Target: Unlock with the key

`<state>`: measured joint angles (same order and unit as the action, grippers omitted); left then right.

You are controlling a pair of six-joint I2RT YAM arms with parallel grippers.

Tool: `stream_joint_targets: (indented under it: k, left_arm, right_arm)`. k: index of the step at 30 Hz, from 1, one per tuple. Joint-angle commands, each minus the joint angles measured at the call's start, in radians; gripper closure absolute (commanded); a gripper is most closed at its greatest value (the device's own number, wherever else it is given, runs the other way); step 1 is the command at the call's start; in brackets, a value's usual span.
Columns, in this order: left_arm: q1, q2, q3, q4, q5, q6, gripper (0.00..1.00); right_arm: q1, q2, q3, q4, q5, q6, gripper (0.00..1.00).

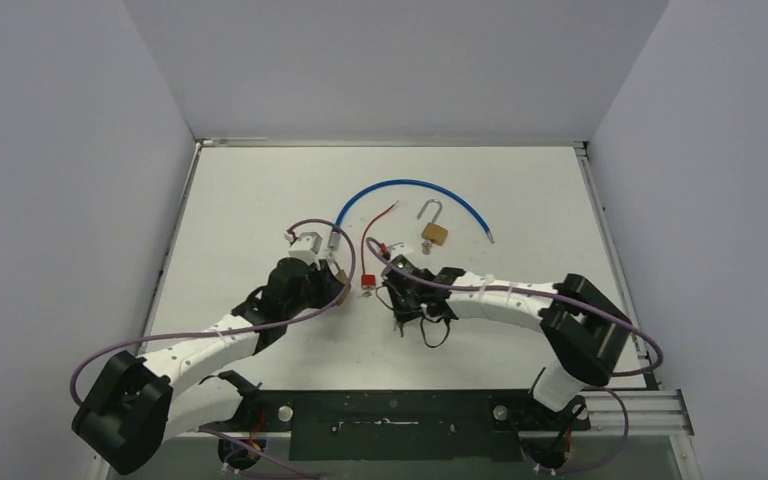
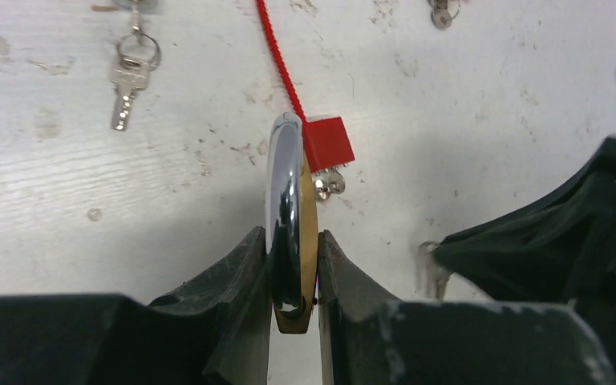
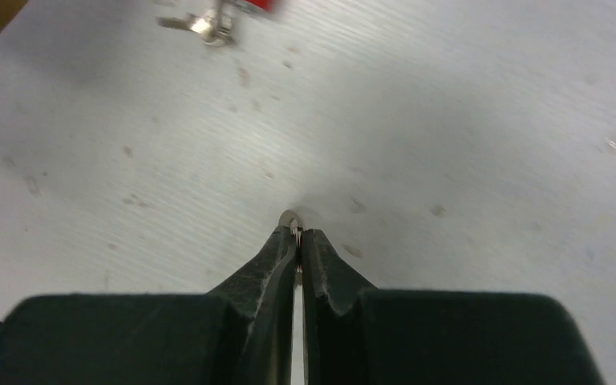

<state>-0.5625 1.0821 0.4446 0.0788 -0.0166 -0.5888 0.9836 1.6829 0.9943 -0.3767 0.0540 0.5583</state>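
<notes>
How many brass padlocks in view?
2. One brass padlock sits edge-on in the jaws of the left gripper; an open-shackled padlock lies on the table beyond the right gripper. More may be hidden.

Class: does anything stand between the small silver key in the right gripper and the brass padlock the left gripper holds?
The red square tag does, roughly. It lies with its small keys on the white table between the silver key in the right gripper and the brass padlock.
</notes>
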Motion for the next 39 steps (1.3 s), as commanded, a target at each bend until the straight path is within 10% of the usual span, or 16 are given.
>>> stream_joint_targets:
  k: [1, 14, 20, 27, 39]
  left_arm:
    - [-0.140, 0.031, -0.072, 0.400, -0.152, 0.071, 1.00]
    - [-0.465, 0.305, -0.124, 0.757, -0.402, 0.336, 1.00]
    - [-0.535, 0.350, -0.127, 0.720, -0.491, 0.323, 0.54]
    - [-0.540, 0.226, -0.152, 0.641, -0.483, 0.280, 0.29]
    - [-0.536, -0.273, -0.034, 0.274, -0.397, 0.056, 0.25]
  right_arm:
    - [-0.089, -0.223, -0.144, 0.122, -0.002, 0.060, 1.00]
    - [-0.250, -0.507, -0.351, 0.173, -0.102, 0.139, 1.00]
    - [-0.288, -0.553, -0.350, 0.162, -0.143, 0.138, 1.00]
    - [-0.350, -0.598, -0.334, 0.145, -0.201, 0.132, 1.00]
    - [-0.409, -0.688, -0.286, 0.237, -0.306, 0.168, 1.00]
